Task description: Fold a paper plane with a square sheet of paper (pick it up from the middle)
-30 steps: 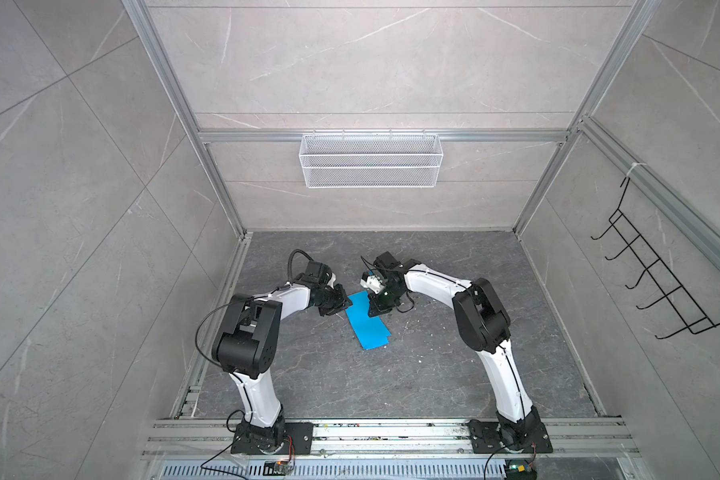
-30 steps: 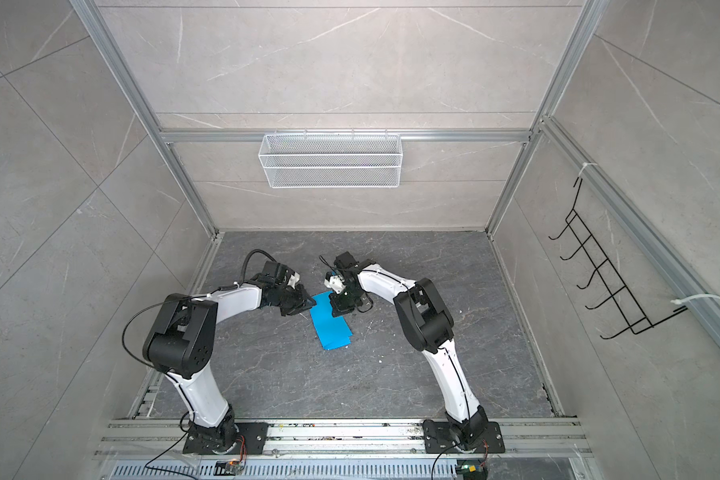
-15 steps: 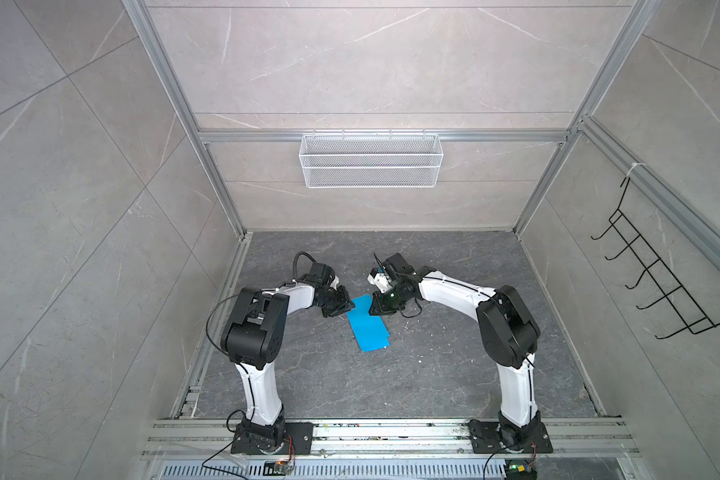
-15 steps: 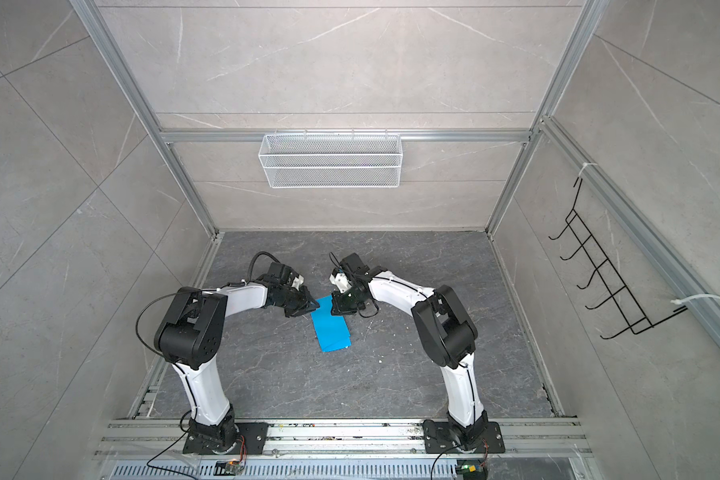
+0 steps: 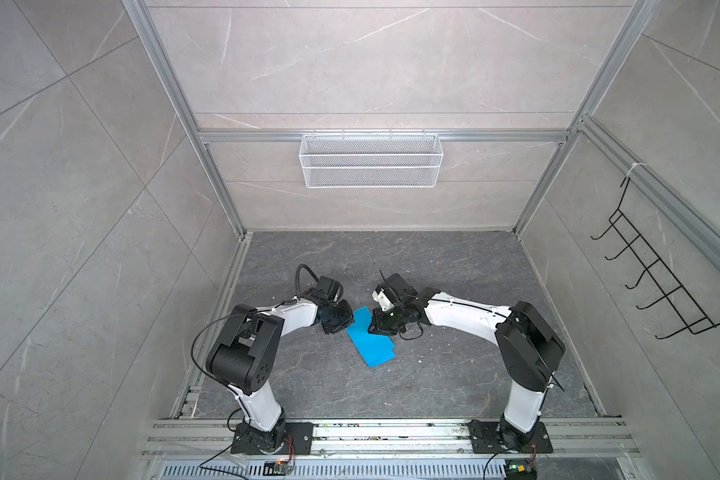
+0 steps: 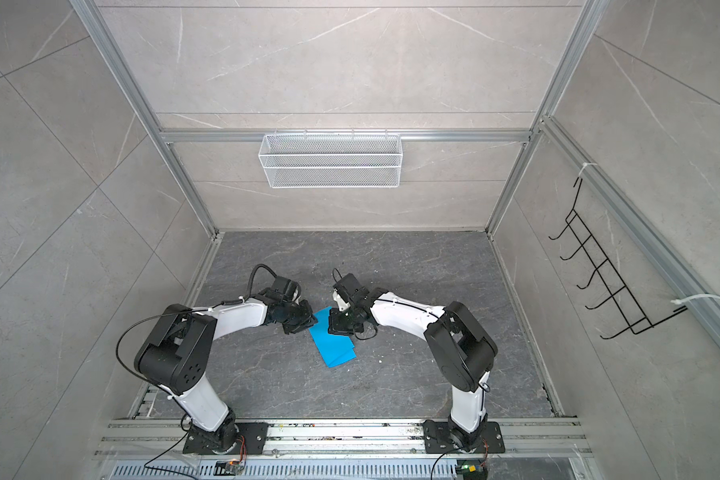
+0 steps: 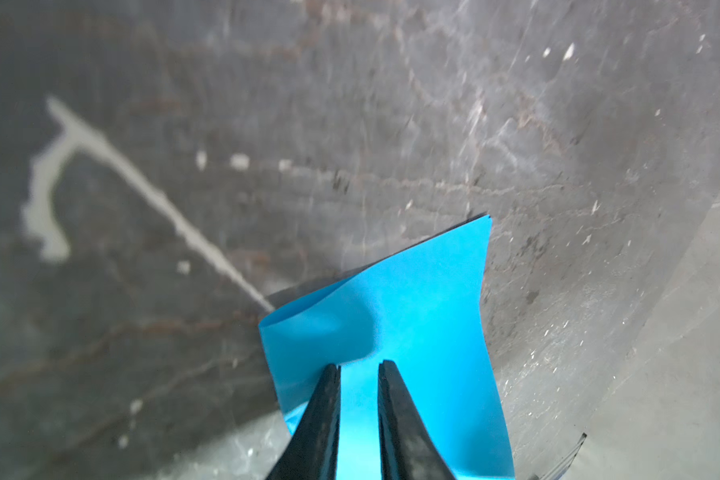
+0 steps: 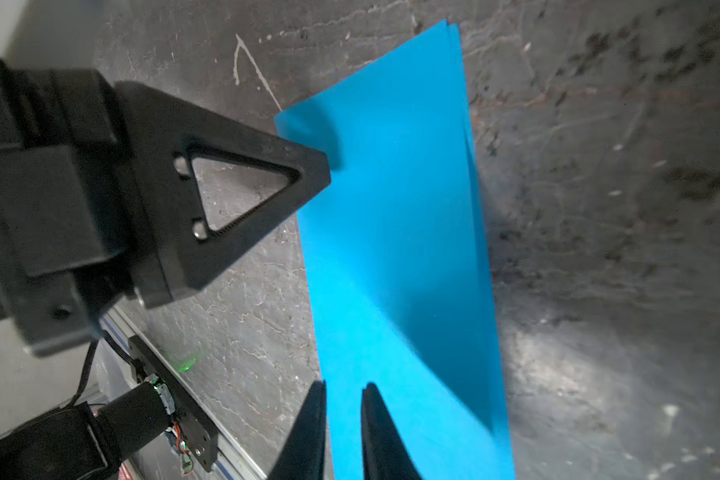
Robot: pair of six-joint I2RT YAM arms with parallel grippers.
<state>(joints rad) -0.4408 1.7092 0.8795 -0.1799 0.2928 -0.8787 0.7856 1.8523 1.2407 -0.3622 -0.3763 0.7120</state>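
The square sheet of paper point(image 5: 371, 343) point(image 6: 333, 345) is bright blue and lies on the dark floor, folded over into a long rectangle. No paper plane shape is in view. My left gripper point(image 5: 345, 326) point(image 7: 360, 365) is at the sheet's left edge near its far end. Its jaws stand a narrow gap apart over the paper point(image 7: 412, 311). My right gripper point(image 5: 376, 328) point(image 8: 344, 384) is at the right edge opposite, jaws also a narrow gap apart above the paper point(image 8: 391, 208). In the right wrist view the left gripper's fingertip point(image 8: 308, 166) touches the paper's edge.
A white wire basket point(image 5: 371, 160) hangs on the back wall. On the right wall is a black hook rack point(image 5: 657, 274). Aluminium rails point(image 5: 350, 432) carry both arm bases along the front edge. Small white specks lie on the floor point(image 5: 433, 374) near the paper.
The right gripper's jaws have parted from shut to a narrow gap. Both arms have swung their elbows outward while the grippers stay at the paper's far end.
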